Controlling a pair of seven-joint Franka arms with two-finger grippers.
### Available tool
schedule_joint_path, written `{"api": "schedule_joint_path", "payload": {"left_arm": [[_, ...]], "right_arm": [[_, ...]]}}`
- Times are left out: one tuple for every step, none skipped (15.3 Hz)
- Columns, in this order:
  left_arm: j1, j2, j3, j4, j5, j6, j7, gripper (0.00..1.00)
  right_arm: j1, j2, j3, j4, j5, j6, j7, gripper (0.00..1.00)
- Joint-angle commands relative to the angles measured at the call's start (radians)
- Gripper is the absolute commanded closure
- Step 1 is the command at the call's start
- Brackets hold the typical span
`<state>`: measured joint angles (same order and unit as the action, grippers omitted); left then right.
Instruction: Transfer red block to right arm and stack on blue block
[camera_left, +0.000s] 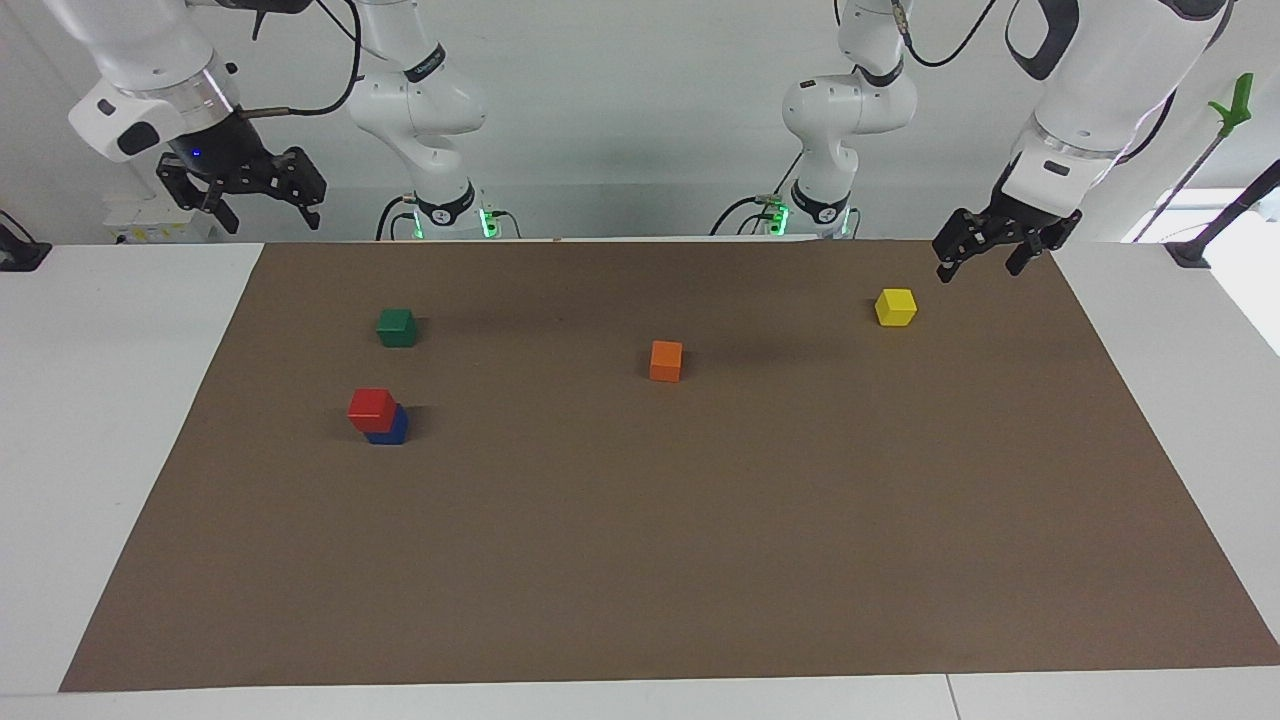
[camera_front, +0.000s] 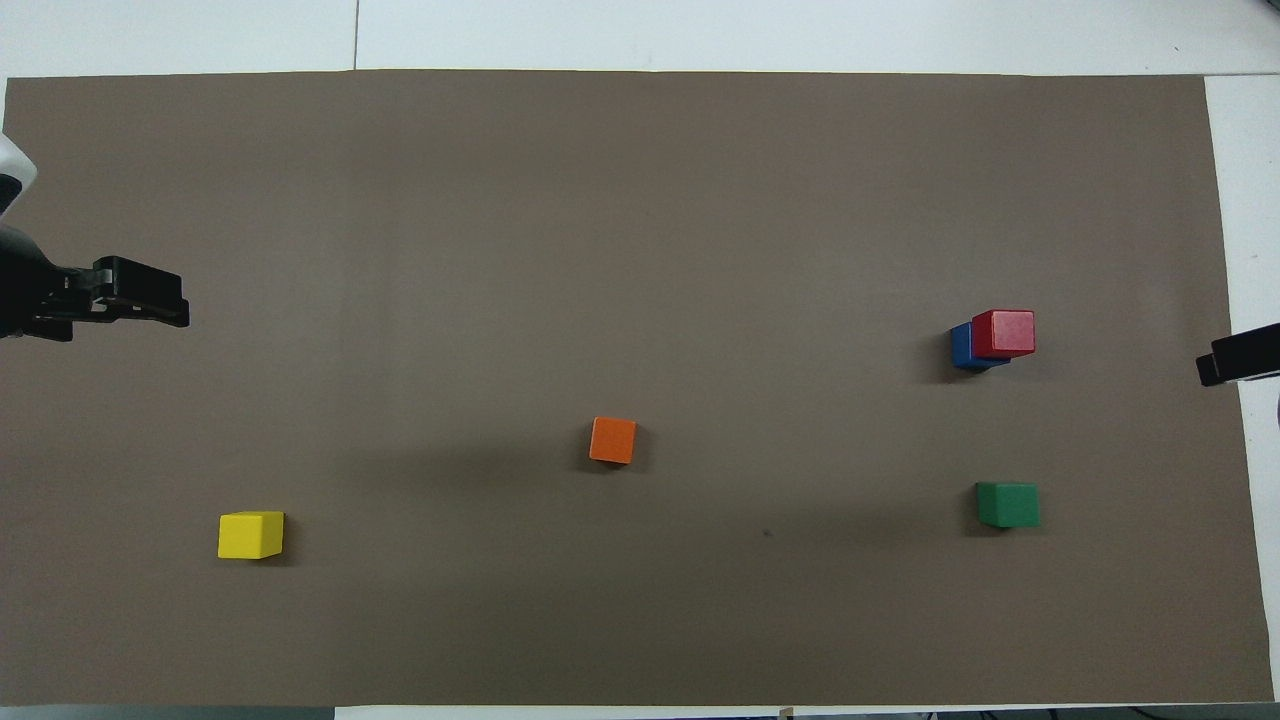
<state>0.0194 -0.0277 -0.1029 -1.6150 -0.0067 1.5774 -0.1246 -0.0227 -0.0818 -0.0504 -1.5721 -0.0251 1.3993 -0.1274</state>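
Red block (camera_left: 372, 408) sits on blue block (camera_left: 390, 428), lower left of facing view, slightly offset. Right gripper (camera_left: 262, 200) at upper left, raised, fingers spread, holding nothing. Left gripper (camera_left: 985, 252) at upper right, fingers spread, holding nothing. No legible writing.

The red block (camera_left: 372, 408) sits on the deep blue block (camera_left: 390, 430). A dark green cube (camera_left: 396, 327), an orange cube (camera_left: 666, 360) and a yellow cube (camera_left: 895, 307) lie on the plain brown mat (camera_left: 640, 560) covering the white surface (camera_left: 130, 330). The arms are white, and each hand is black.
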Motion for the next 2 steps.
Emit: {"api": "schedule_joint_path", "payload": {"left_arm": [[0.01,-0.02,-0.001,-0.017,-0.012,0.007,0.003,0.0],[0.01,-0.02,-0.001,-0.017,-0.012,0.007,0.003,0.0]], "right_arm": [[-0.01,-0.024,-0.002,-0.031,0.011,0.018,-0.021,0.0],[-0.01,-0.024,-0.002,-0.031,0.011,0.02,-0.021,0.0]]}}
